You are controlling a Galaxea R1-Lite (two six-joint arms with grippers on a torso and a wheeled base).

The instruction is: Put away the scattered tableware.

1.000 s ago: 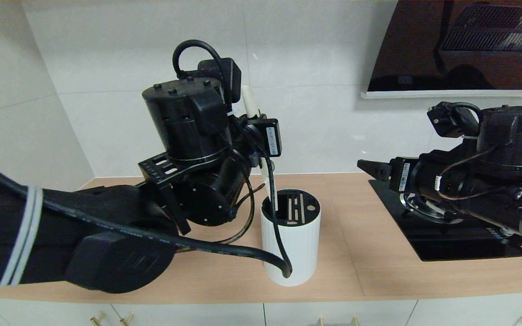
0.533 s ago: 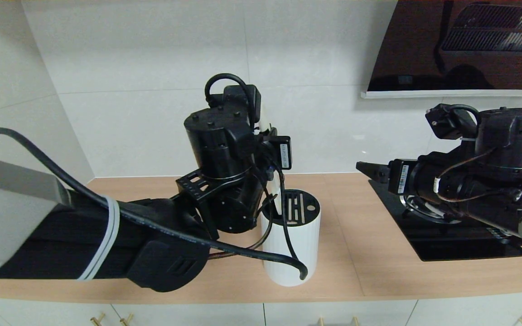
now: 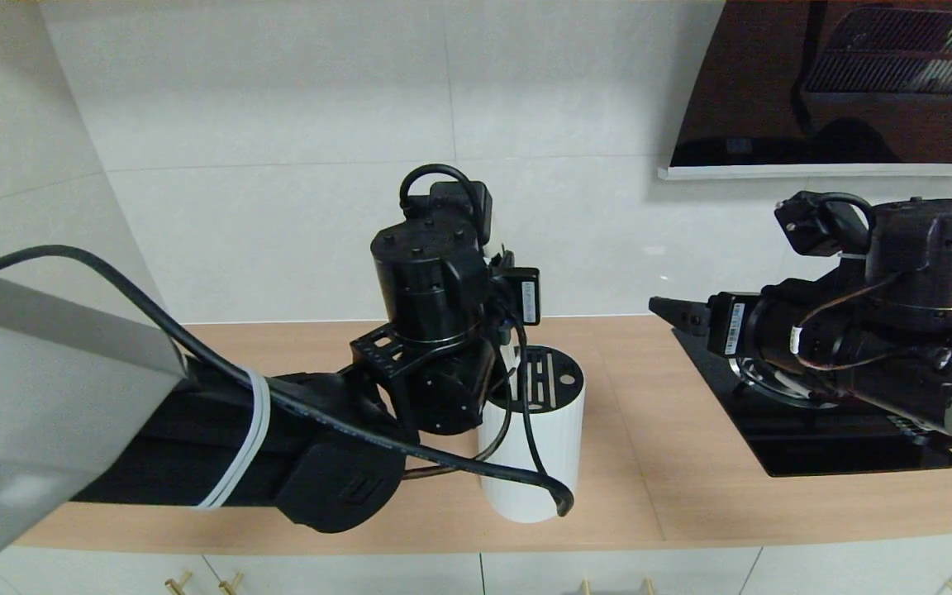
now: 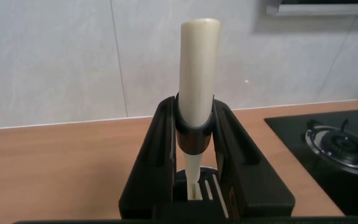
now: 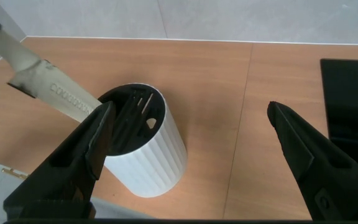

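— Where is the knife in your shot?

— Your left gripper point(image 4: 194, 124) has it. The jaws pinch the cream handle of the knife point(image 4: 199, 68), handle uppermost and blade down. The blade meets the slotted black top of the white ribbed holder point(image 3: 538, 446), at about 9 o'clock on that top. I cannot tell how deep it sits, because a finger of the other gripper hides the spot in the right wrist view.

— And the holder itself?

— It stands upright on the wooden desk point(image 3: 658, 463), near the front edge. In the head view your left arm comes in from 8 o'clock and covers the holder's rim on that side.

— Your other arm?

— Your right gripper point(image 5: 190, 115) hangs above the desk at 2 o'clock from the holder, jaws spread wide and pointing toward it. The black hob point(image 3: 815, 438) lies at 3 o'clock, well apart from the holder, with 1 burner ring showing under the right arm. A dark range hood point(image 3: 840, 83) hangs on the tiled wall at 1 o'clock.
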